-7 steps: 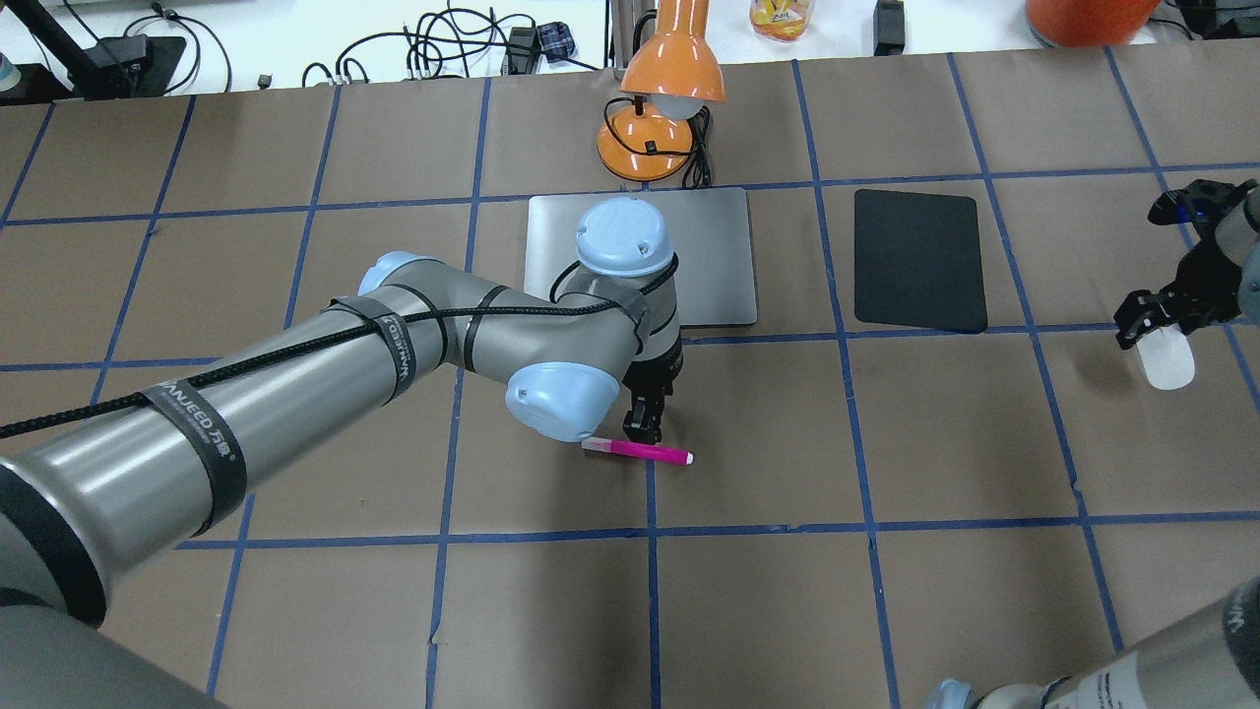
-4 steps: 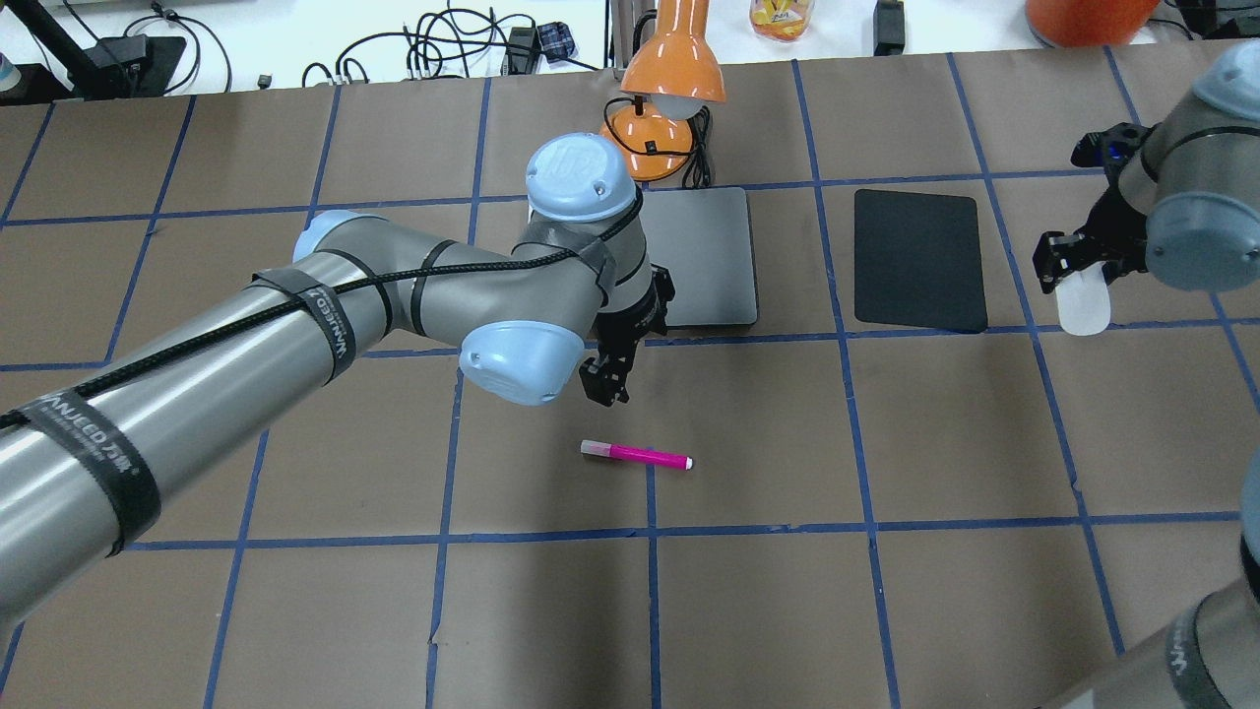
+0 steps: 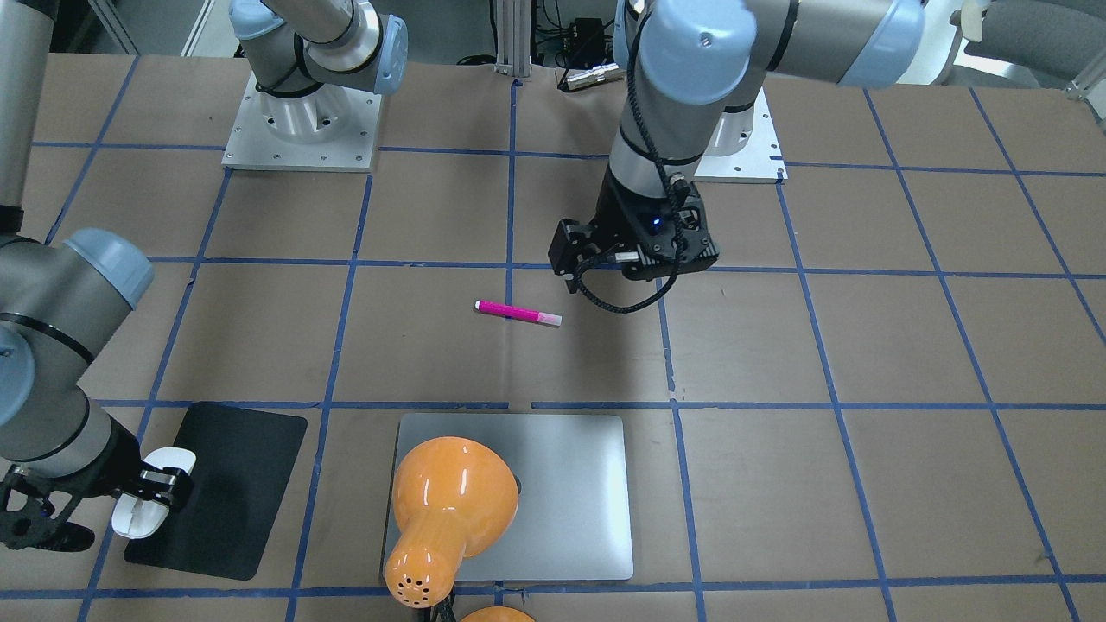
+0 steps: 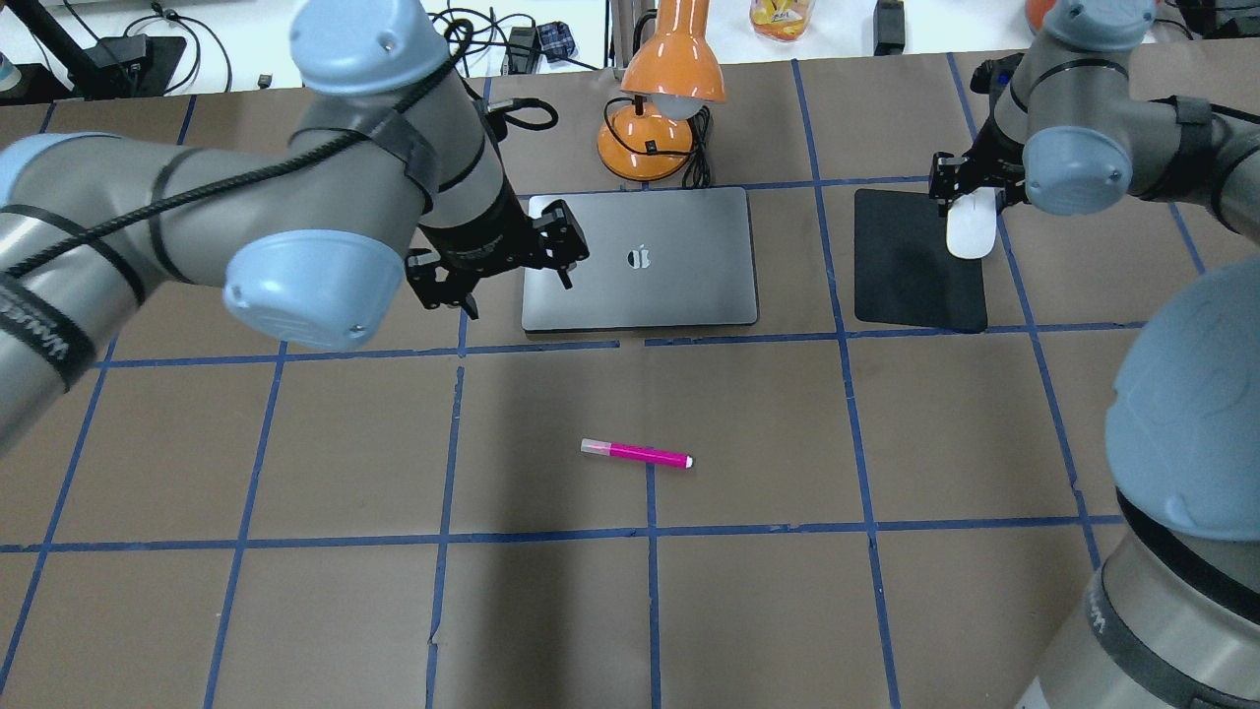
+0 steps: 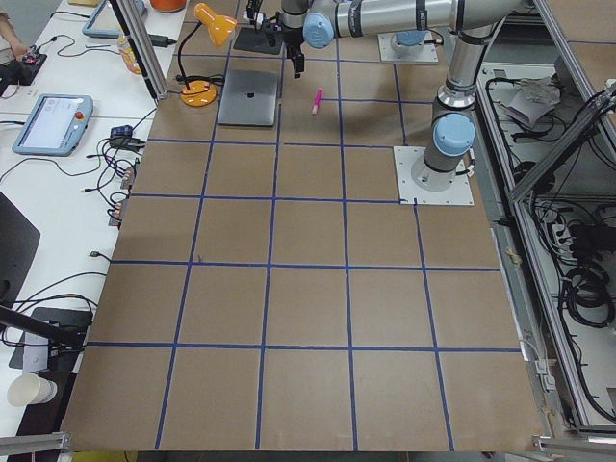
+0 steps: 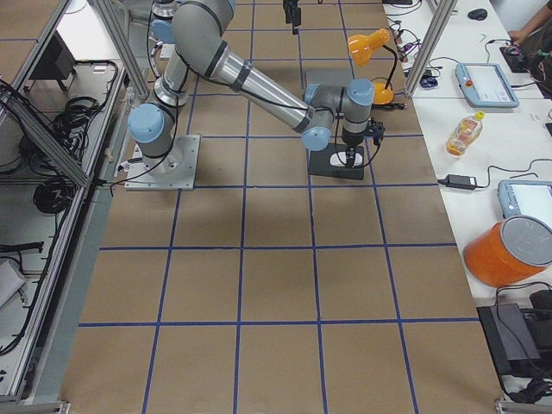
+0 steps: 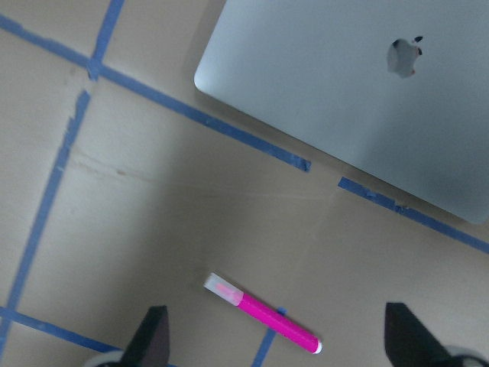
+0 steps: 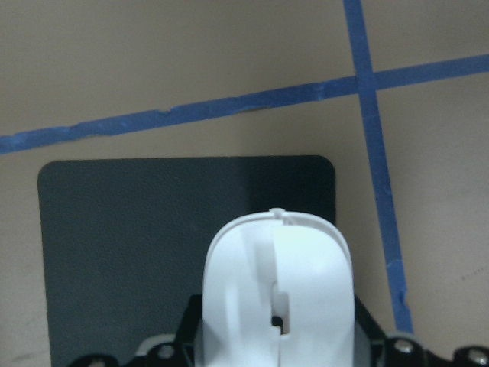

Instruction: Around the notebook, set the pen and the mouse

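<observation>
The magenta pen [image 4: 637,454] lies flat on the brown table, alone, in front of the silver notebook [image 4: 679,286]. My left gripper [image 4: 502,281] hangs open and empty high above the table in front of the notebook. In the left wrist view its fingers [image 7: 153,340] stand wide apart, with the pen [image 7: 263,313] far below between them. My right gripper [image 4: 970,192] is shut on the white mouse [image 4: 971,226] at the right edge of the black mat [image 4: 911,261]. Whether the mouse [image 8: 279,283] touches the mat, I cannot tell.
An orange desk lamp [image 4: 658,108] stands just behind the notebook; in the front-facing view its head [image 3: 445,505] covers part of the lid. Cables and a bottle [image 4: 781,18] lie past the table's far edge. Blue tape lines grid the brown surface.
My left gripper rose from beside the pen and moved to the left, leaving the pen unmoved. My right gripper carried the mouse from the table's right edge to the black mat.
</observation>
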`<control>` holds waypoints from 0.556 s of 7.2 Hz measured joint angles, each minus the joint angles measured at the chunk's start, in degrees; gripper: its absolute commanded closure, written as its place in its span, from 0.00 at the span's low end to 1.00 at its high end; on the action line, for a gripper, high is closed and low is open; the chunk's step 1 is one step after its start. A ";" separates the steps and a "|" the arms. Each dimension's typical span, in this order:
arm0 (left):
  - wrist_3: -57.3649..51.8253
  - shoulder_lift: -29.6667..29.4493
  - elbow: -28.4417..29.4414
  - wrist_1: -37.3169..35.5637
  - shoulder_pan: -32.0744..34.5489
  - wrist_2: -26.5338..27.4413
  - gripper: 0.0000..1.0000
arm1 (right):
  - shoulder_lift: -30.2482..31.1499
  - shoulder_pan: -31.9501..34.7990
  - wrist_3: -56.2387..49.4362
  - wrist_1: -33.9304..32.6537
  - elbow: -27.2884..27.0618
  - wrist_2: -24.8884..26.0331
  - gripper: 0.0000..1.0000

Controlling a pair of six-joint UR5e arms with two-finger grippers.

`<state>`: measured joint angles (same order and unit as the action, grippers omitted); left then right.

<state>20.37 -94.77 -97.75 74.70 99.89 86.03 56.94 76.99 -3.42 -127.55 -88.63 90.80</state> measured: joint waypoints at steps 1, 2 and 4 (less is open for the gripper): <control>-8.14 1.78 1.39 3.60 -3.25 0.09 0.00 | -1.04 1.14 1.51 -0.17 0.54 -0.13 0.63; -13.16 2.94 2.77 5.74 -6.12 0.15 0.00 | -1.52 1.88 2.20 -0.24 0.55 -0.26 0.60; -15.70 3.19 5.92 11.04 -9.23 0.24 0.00 | -2.25 2.44 2.25 -0.38 0.36 -0.35 0.54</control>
<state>4.67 -91.58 -91.83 85.74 90.66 86.27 54.69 79.43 -1.17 -127.93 -88.28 90.45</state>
